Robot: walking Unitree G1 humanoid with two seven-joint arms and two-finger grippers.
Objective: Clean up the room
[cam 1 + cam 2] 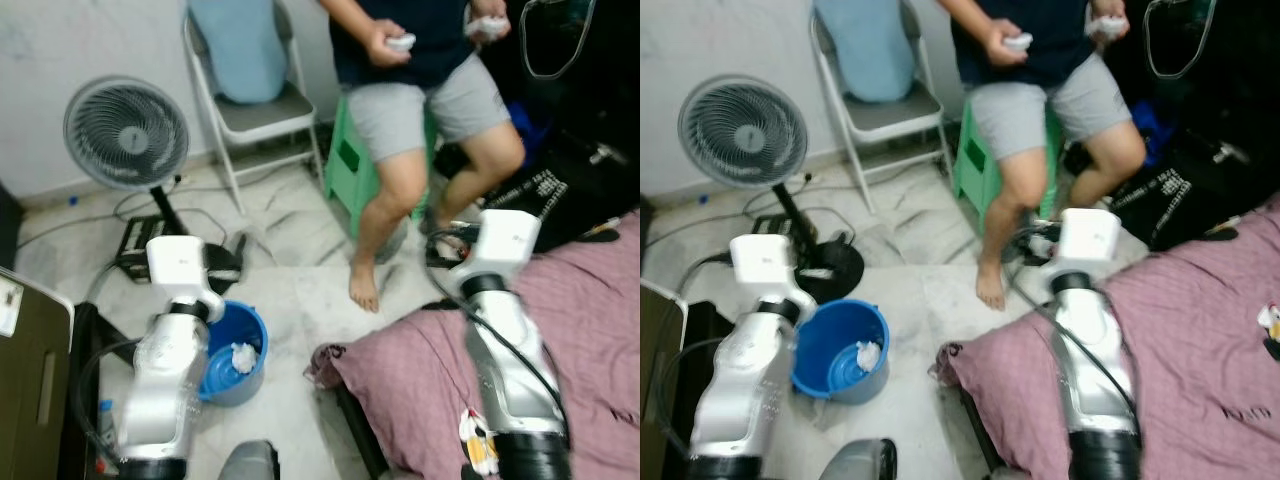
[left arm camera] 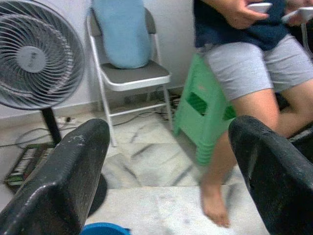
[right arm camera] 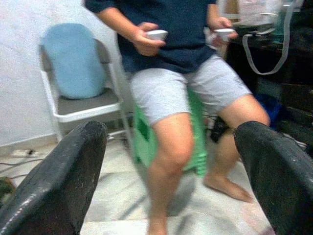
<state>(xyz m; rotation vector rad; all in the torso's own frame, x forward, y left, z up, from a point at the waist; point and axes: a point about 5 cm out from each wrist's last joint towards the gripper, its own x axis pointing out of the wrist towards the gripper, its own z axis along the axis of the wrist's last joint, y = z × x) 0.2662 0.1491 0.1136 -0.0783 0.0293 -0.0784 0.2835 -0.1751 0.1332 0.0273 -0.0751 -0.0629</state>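
Both grippers, left (image 2: 168, 171) and right (image 3: 171, 176), hang spread and empty. The blue bucket (image 1: 240, 350), lower left, holds what may be crumpled paper (blurred), likely collecting rubbish.

One standing fan (image 1: 126, 133), one folding chair (image 1: 262, 112) holding one blue cushion (image 1: 240, 47), and one green stool (image 1: 352, 170) line the room's far side. One person (image 1: 420, 70) sits on the stool, holding two white controllers (image 1: 400, 42). One blue bucket (image 1: 840, 350) stands on the floor, with one pink blanket (image 1: 600, 310) spread beside it. Two silver arms (image 1: 170, 370) reach forward.
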